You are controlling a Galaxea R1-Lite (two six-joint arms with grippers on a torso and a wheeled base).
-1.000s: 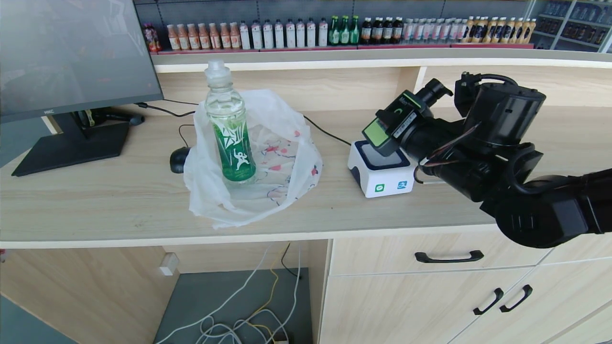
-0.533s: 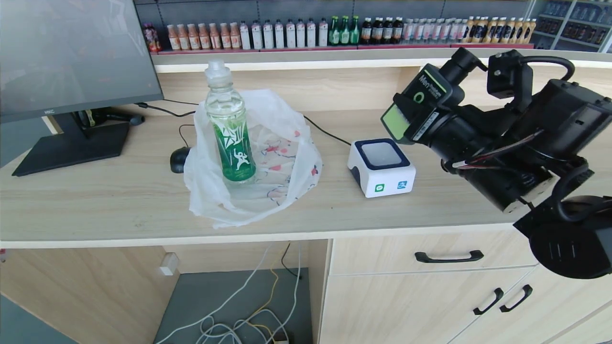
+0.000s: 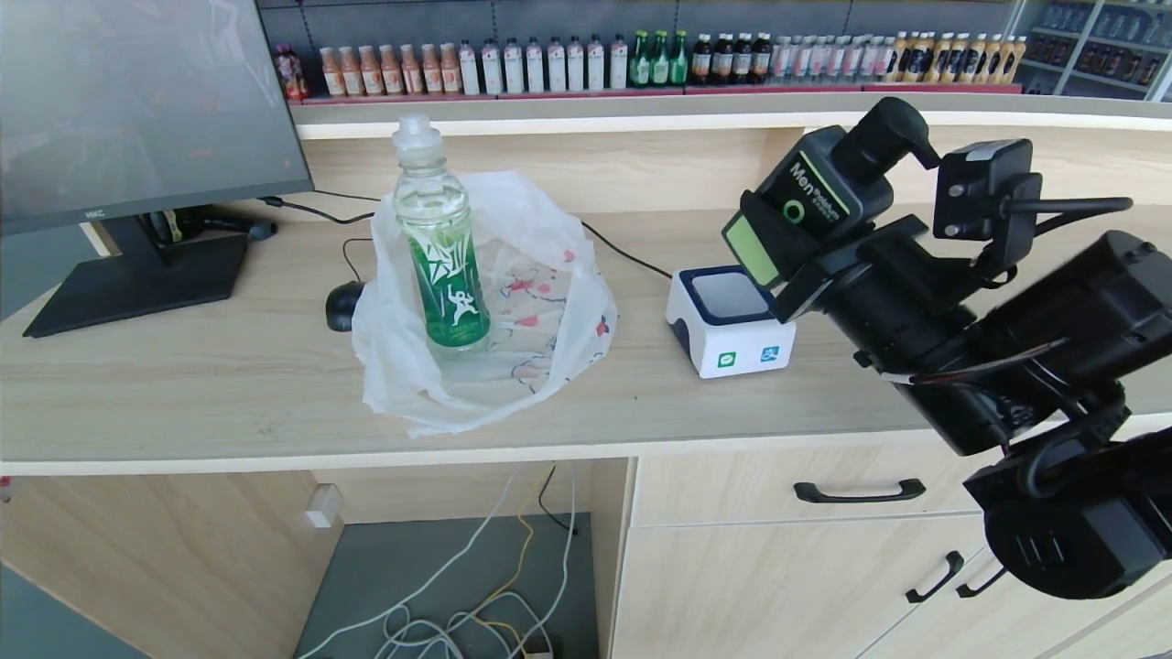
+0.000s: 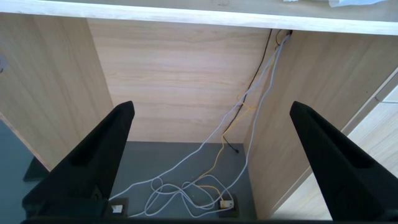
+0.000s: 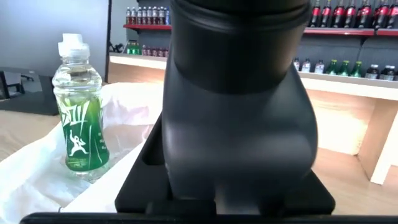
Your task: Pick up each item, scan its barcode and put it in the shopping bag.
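The dark container (image 3: 806, 197) with the green label is off the counter, clamped in the right gripper (image 3: 851, 252). It is tilted, with its black cap up toward the far right and its green end down toward the near left. In the head view it sits just right of the white scanner (image 3: 728, 320) and above it, overlapping the scanner's right top corner. In the right wrist view we see the container's dark body (image 5: 236, 112) close up.

Left of the scanner lies the white shopping bag (image 3: 513, 302), open and slumped on the wooden counter (image 3: 229, 384). A green bottle (image 3: 439, 247) with a pale cap stands upright inside it, well apart from the held container.

A black mouse (image 3: 343, 307) rests just beside the bag's left edge, and a monitor (image 3: 137, 91) stands at the far left. Rows of bottles (image 3: 641, 59) line the shelf behind.

The left gripper (image 4: 211, 106) is down below the counter's edge, its jaws spread wide with nothing between them — loose cables (image 4: 205, 180) lie on the floor beyond it.
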